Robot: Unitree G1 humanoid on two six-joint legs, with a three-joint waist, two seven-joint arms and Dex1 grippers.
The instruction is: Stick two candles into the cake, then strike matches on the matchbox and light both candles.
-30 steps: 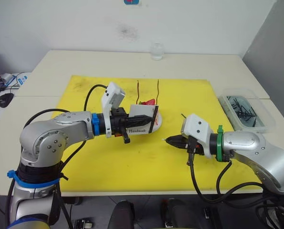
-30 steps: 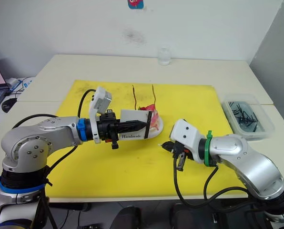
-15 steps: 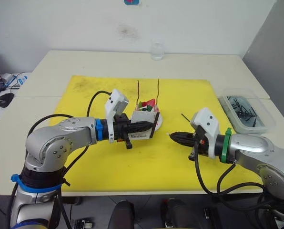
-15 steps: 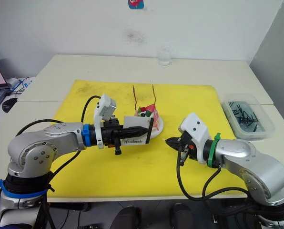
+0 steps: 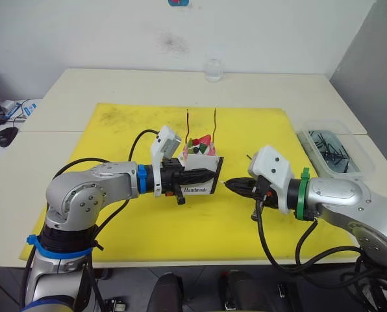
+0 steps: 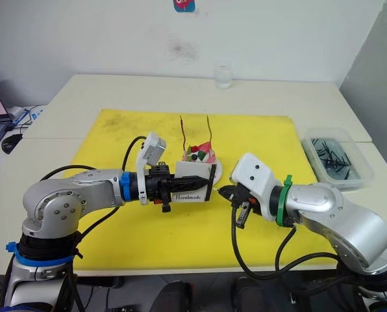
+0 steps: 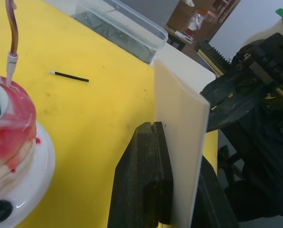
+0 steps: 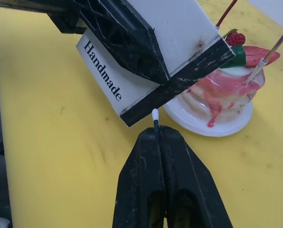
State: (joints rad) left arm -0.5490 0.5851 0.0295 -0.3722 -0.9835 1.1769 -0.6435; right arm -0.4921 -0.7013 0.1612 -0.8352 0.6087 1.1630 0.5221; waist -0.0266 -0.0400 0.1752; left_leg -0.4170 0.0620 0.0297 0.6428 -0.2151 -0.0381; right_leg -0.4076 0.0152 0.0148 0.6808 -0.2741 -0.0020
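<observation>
Bright, even overhead light – soft shadows; wrist close-ups blurred at background.

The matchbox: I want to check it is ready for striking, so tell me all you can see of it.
The matchbox is a flat white box, seemingly card, printed "Handmade", with a scuffed dark striking strip along one edge. The left gripper clamps it off the yellow mat, strip towards the right gripper, whose match's white tip sits just off the strip.
</observation>
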